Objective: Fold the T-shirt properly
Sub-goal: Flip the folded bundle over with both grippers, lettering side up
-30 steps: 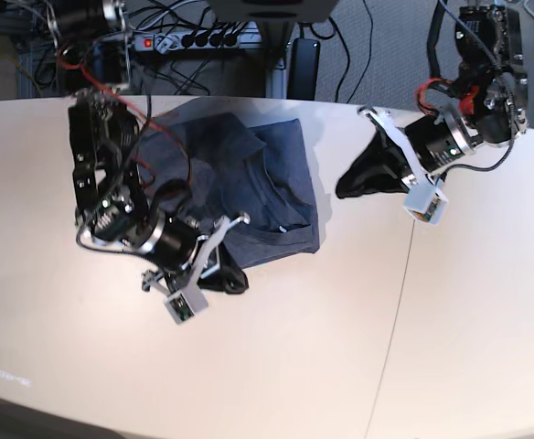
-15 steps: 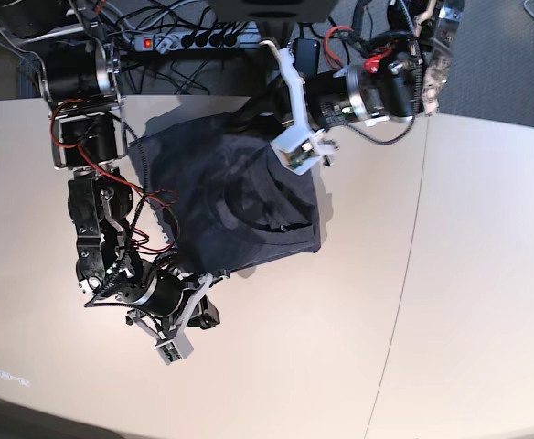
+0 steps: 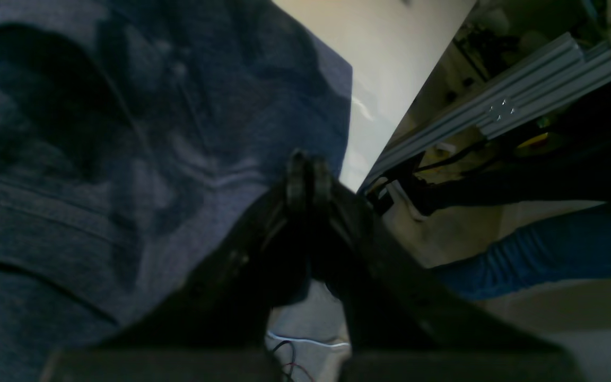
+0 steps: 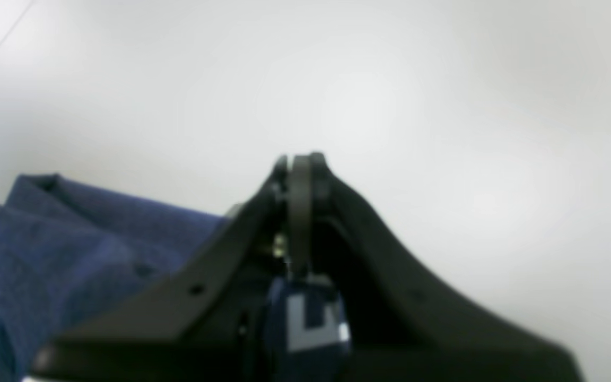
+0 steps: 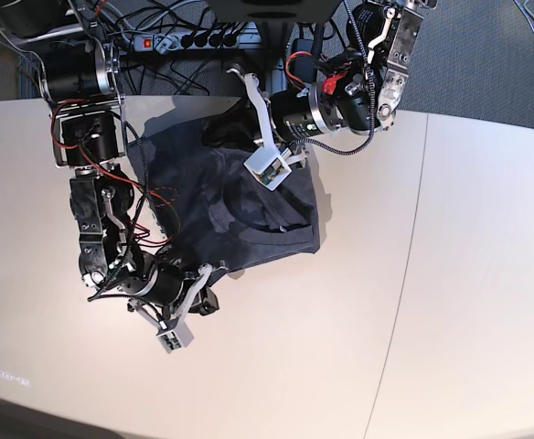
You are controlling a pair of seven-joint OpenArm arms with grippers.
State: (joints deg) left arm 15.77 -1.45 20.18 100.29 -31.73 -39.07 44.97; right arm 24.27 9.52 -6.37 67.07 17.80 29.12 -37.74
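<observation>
The T-shirt [image 5: 240,206] lies bunched on the tabletop [image 5: 450,274]. A good fold calls for both held edges to travel together, level and taut. The left hand [image 5: 221,128], pressed together, is above the T-shirt, holding no cloth. The right hand [image 5: 203,302], also pressed together, is by its near edge, holding nothing.

Both arms' jaws closed tight.

Left arm [image 5: 340,101] now reaches farther over the shirt [image 5: 240,201], carrying no cloth; right arm [image 5: 171,297] draws slightly inward.
</observation>
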